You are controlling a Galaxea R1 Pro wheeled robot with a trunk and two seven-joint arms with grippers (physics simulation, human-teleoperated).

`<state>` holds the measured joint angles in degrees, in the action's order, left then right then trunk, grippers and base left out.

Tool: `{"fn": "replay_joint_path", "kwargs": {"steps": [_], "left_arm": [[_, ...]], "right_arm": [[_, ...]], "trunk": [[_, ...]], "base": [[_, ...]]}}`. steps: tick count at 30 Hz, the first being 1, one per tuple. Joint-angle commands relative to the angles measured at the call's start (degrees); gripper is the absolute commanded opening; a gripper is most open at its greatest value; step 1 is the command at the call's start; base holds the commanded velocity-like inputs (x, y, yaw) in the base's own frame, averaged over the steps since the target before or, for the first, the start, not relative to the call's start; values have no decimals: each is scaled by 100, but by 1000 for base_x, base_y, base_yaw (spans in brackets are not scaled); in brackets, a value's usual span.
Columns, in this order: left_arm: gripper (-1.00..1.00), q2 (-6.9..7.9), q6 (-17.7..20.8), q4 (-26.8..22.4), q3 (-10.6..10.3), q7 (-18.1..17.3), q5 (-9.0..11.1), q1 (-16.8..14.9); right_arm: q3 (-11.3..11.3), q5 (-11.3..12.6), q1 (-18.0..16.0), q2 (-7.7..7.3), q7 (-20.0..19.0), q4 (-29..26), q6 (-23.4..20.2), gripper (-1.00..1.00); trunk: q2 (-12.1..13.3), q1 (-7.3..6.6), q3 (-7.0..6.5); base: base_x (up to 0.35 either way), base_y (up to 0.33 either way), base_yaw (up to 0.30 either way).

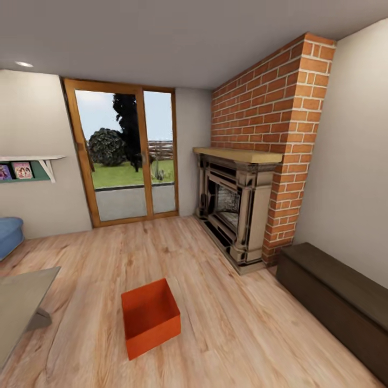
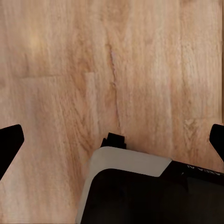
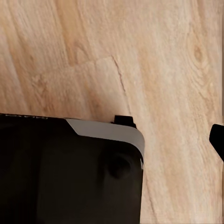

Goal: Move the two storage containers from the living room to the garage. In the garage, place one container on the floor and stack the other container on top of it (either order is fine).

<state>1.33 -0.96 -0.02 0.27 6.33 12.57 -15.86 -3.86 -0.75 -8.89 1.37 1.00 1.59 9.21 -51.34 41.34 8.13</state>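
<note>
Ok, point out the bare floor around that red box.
Open planks lie between the box and fireplace, and toward the glass door. Tighter beside the grey table on its left; the dark bench lines the right wall.

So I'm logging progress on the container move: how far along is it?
Nothing looks done yet. One storage container sits open-side up on the living room's wood-plank floor, in front of the brick fireplace. Nothing is in hand: the left gripper hangs over bare planks, jaws spread wide. Left to do: pick up this container, find the second, carry both to the garage and stack them.
</note>
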Motion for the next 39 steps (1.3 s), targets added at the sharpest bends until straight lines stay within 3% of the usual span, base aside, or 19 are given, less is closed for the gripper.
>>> {"fn": "replay_joint_path", "kwargs": {"steps": [1,23,39], "left_arm": [[100,-1,-10,2,-1,9,35,-5],[100,-1,-35,2,-1,9,41,-5],[100,-1,-79,2,-1,17,43,-5]], "right_arm": [[-36,-7,-8,2,11,17,31,100],[-106,-66,-8,-7,14,13,63,100],[-117,-66,-8,-14,14,10,63,100]], "trunk": [[-6,4,8],[-6,4,8],[-6,4,8]], "base": [[288,-155,80],[287,-158,16],[66,-12,262]]}}
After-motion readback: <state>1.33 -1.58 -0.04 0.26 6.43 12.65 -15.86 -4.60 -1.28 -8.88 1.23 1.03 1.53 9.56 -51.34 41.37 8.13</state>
